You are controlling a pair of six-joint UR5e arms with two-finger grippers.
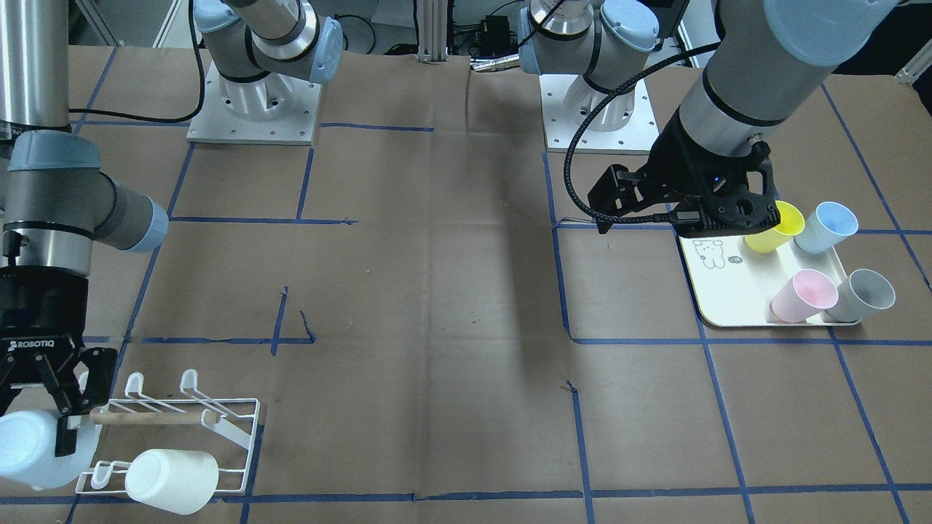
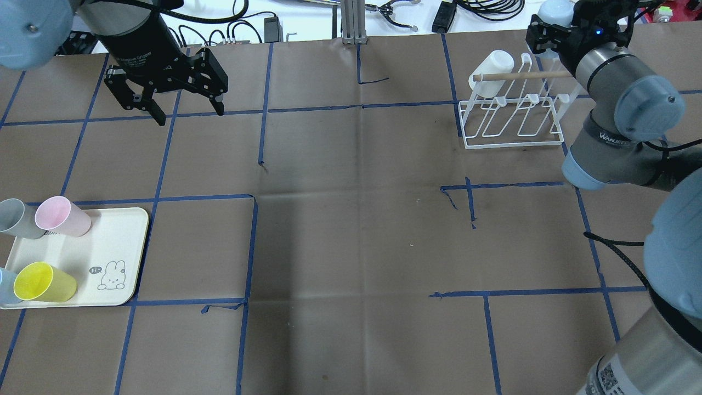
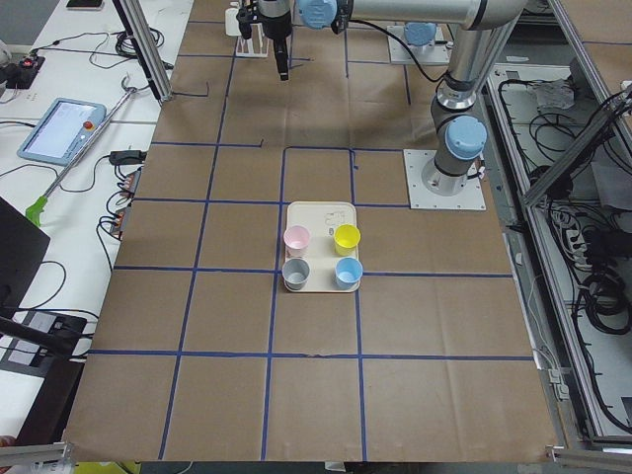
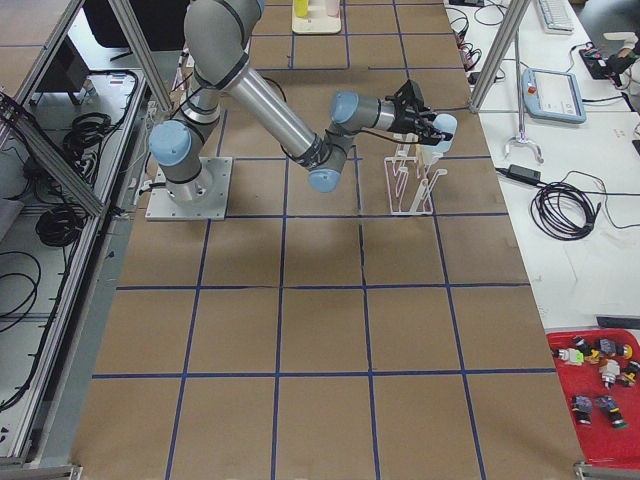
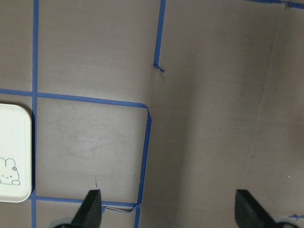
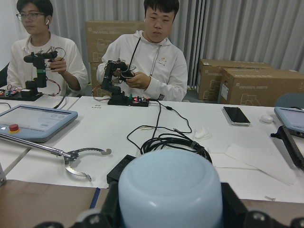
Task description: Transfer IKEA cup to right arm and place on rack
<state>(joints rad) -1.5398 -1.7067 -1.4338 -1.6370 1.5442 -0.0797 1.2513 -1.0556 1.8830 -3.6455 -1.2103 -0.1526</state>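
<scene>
Pale blue cup (image 6: 170, 190), squeezed in the right hand (image 1: 62, 429) by the rack (image 1: 231, 434), might bump the wooden bar (image 1: 153, 418) and slip off, while the left hand (image 2: 190, 115) hangs spread, empty.

On the rack (image 2: 513, 123), the end prong nearest the table's middle is taken by a white cup (image 2: 491, 66), and a wooden dowel (image 2: 521, 75) is laid lengthwise over it. The rack's outer end is crowded by the right gripper (image 1: 58, 422), clamped on a pale blue cup (image 1: 29, 451). Open paper is left between rack and tray (image 2: 88, 247), where 4 cups are packed.
</scene>
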